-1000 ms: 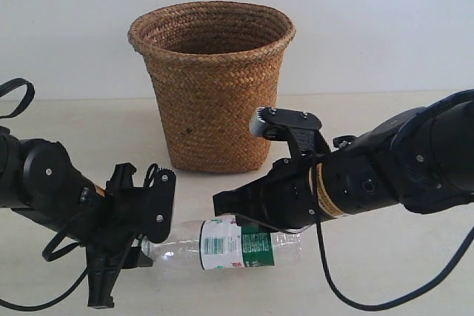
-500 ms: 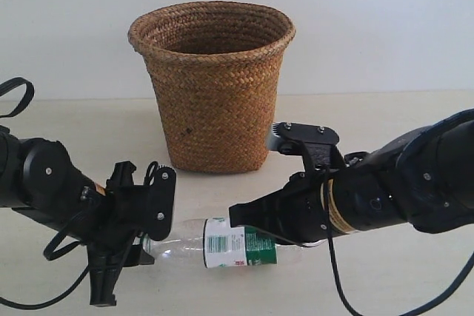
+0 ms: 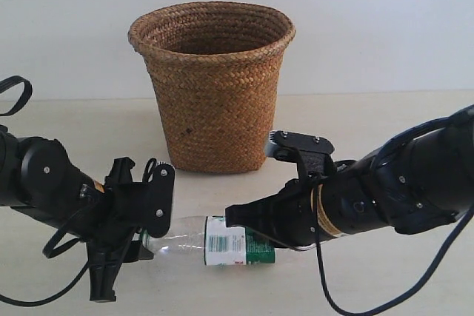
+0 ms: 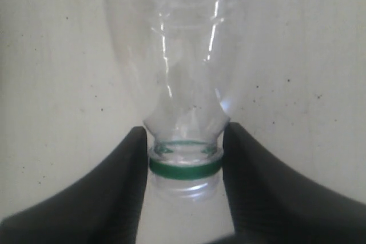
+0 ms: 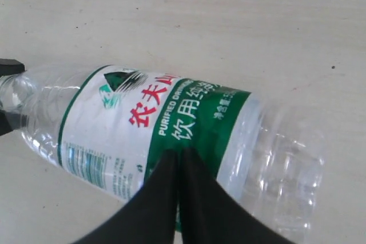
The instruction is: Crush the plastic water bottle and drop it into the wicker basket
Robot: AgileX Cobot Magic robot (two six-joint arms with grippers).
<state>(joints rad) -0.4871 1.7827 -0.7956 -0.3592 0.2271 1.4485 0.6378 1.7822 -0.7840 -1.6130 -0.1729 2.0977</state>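
Plastic water bottle (image 3: pixel 222 240) is lying on its side on the table (image 3: pixel 385 116), low centre of the exterior frame, neck pointing toward frame left, in front of the wicker basket (image 3: pixel 211 86) and well short of it. Nothing is showing inside the basket rim.

Left gripper (image 4: pixel 185 152) is pinching the neck: both jaws are pressing in at the green cap ring (image 4: pixel 184 168) and holding the bottle steady.

Right gripper (image 5: pixel 178 155) is coming in from frame right with its two fingers drawn together, tips at the green part of the label (image 5: pixel 131 121). It is carrying nothing.

Change over the last second:
- Right arm is sinking. Its wrist block is sitting lower in the exterior frame than a second ago, and the fingers are now lying along the top of the bottle.
- Bottle is staying almost still. Left gripper is holding its place.

Reading: the crushing press is starting, with one arm anchoring the neck and the other bearing down on the body. The body is looking largely round in the right wrist view, so the crush is barely begun. I cannot tell from these angles whether the fingertips are already loading the plastic or only resting on it.

Drop into the basket is not yet in hand.
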